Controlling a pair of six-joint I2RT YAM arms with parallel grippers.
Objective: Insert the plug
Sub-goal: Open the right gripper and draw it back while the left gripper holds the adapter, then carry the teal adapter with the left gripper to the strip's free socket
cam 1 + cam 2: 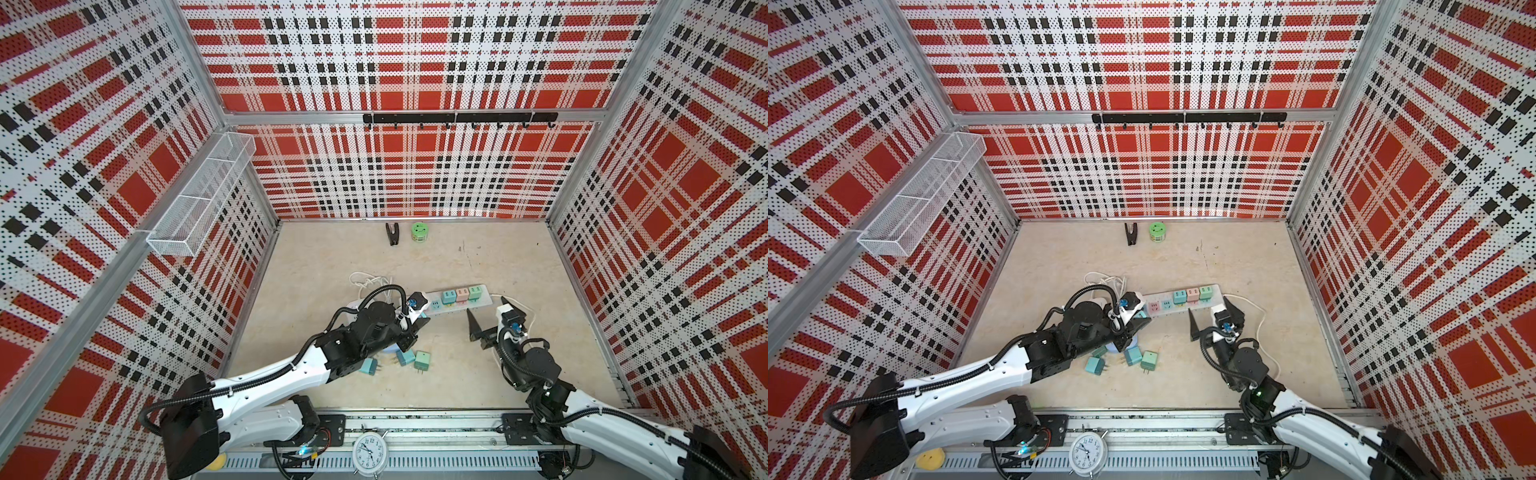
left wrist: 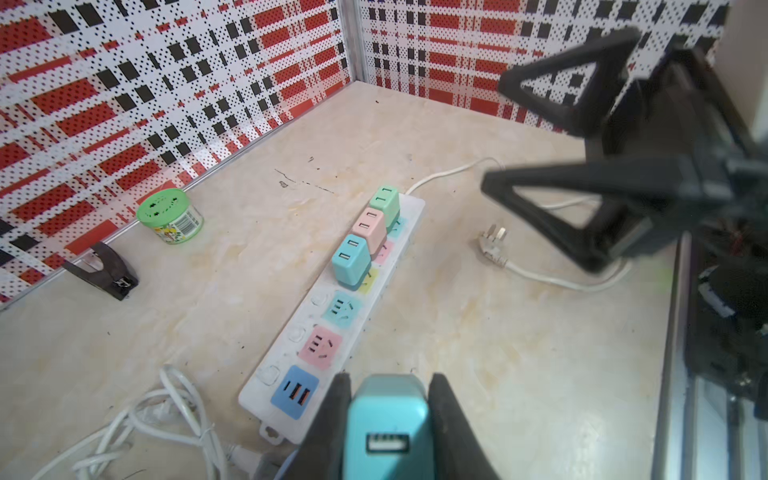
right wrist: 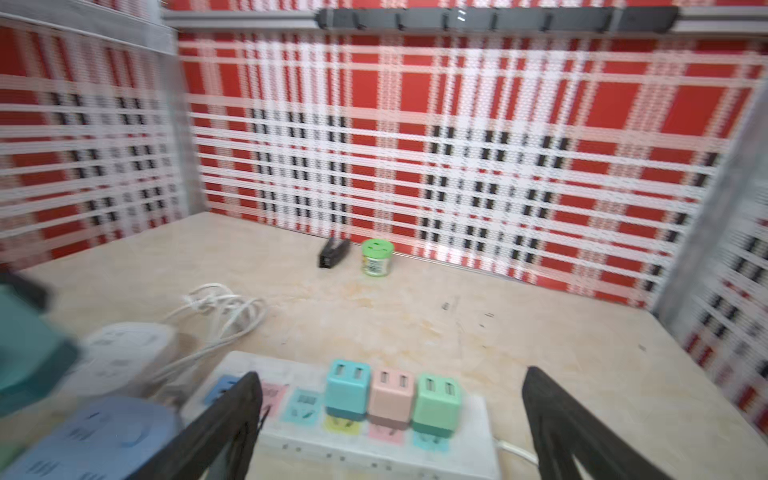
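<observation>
Left gripper (image 2: 388,380) is pinching a teal plug (image 2: 386,424) right by the power strip (image 2: 291,353); right gripper (image 1: 487,305) hangs spread wide near the three plugged-in chargers (image 2: 368,226).

walls (image 1: 415,174) plaid in red, white and black, dotted with holes. desk (image 1: 457,257) beige, marbled. strip (image 2: 286,349) white, sockets teal, pink, yellow, blue. adapters (image 2: 369,226) teal, pink, green. plug (image 2: 386,419) teal. tub (image 2: 170,216) green-lidded. clip (image 2: 104,272) black.
</observation>
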